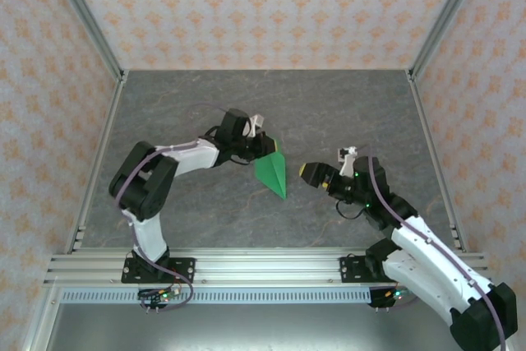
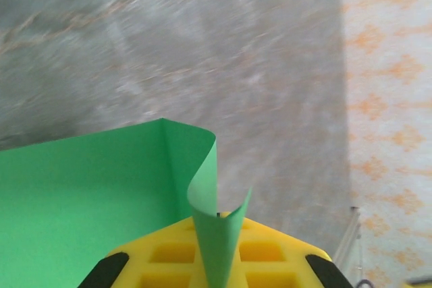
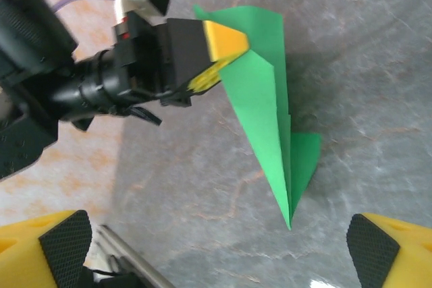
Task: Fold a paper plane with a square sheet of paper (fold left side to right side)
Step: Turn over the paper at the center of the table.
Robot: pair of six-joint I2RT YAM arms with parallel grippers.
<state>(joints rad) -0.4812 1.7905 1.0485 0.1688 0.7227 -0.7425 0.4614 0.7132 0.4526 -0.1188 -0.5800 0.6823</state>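
**Left jaws pinch the paper plane [image 1: 274, 174] at its broad end; right jaws stand spread**

Pressed together on a curl of green paper, the jaws of the left gripper [image 1: 269, 148] hold the paper plane by its broad far end. In the left wrist view we see a strip of the plane [image 2: 214, 247] running down between the yellow fingers [image 2: 169, 254], with a wider green panel spreading off to the left.

The right gripper [image 1: 305, 172] has its jaws wide apart and grips nothing. Its black pads [image 3: 64, 251] sit at the two lower corners of its own wrist view, with bare table between them. From above, we find it just to the right of the plane and not touching it.

The plane is a slim wedge near the middle of the grey table [image 1: 205, 104]. Seen from above, its long axis runs on a diagonal. The broad end is under the left gripper, and the sharp tip points toward the near edge, leaning to the right.

In the right wrist view the plane [image 3: 266, 119] aims its tip down toward that camera. The left gripper [image 3: 226, 48] clamps the upper end, and a small flap juts out to the right not far above the tip.

A shadow lies on the table beside the broad end, so that end is raised. Whether the tip touches the surface we cannot tell.
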